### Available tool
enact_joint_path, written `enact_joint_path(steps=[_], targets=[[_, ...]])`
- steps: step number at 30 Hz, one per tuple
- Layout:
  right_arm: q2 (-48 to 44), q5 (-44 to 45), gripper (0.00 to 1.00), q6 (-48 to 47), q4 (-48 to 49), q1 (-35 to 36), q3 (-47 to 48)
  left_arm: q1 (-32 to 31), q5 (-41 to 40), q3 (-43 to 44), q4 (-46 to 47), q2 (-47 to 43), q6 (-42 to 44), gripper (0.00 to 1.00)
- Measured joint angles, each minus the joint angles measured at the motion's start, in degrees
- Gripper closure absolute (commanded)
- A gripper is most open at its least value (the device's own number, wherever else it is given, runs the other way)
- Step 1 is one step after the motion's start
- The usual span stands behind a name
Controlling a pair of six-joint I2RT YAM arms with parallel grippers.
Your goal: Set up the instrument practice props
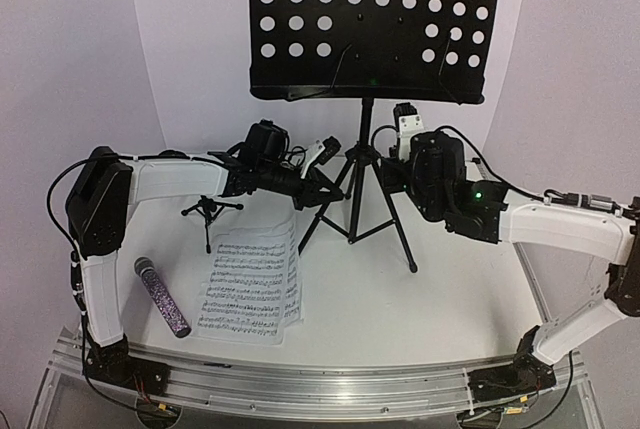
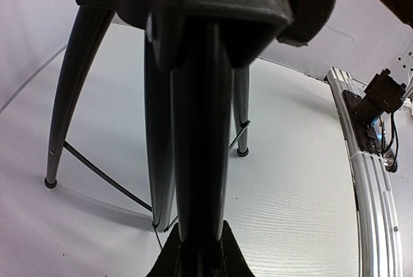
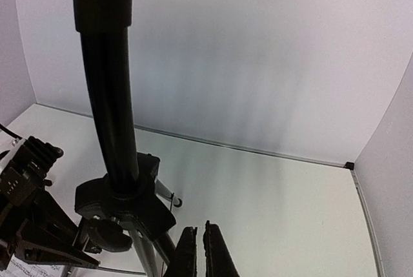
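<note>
One tall music stand (image 1: 340, 9), one purple microphone (image 1: 162, 297), one small mic stand (image 1: 210, 211)

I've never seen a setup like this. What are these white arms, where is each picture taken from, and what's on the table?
Two robot arms are bolted to the table. The wide picture looks down from above; the other two come from a camera on each wrist. On the table stand a music stand and a small mic tripod; sheet music and a purple microphone lie flat. The left tool grips the stand's pole; the right tool is shut, holding nothing.
</note>
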Motion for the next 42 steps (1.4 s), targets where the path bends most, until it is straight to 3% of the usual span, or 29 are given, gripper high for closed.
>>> enact_joint_path(steps=[7,25,30,32,42], targets=[[-5.35,-1.62,0.73,6.31,-6.77,0.0,-2.25,-0.01,0.45,-0.08,0.15,0.0,0.53,0.75],[-8.54,-12.05,0.46,9.47,-19.03,-0.2,-4.95,-0.29,3.39,-0.03,-6.88,0.51,4.81,0.33],[-8.54,-16.49,0.16,10.07,-21.24,-0.2,-4.14,0.01,3.56,-0.02,-8.98,-0.06,5.9,0.28],[-8.54,-18.74,0.09,10.1,-22.62,-0.2,-3.53,0.18,4.02,-0.04,-10.05,-0.96,6.23,0.25],[-1.32,-24.13,0.12,13.69,-33.45,4.21,5.68,2.64,5.94,-7.94,-9.93,-15.38,8.03,0.23]])
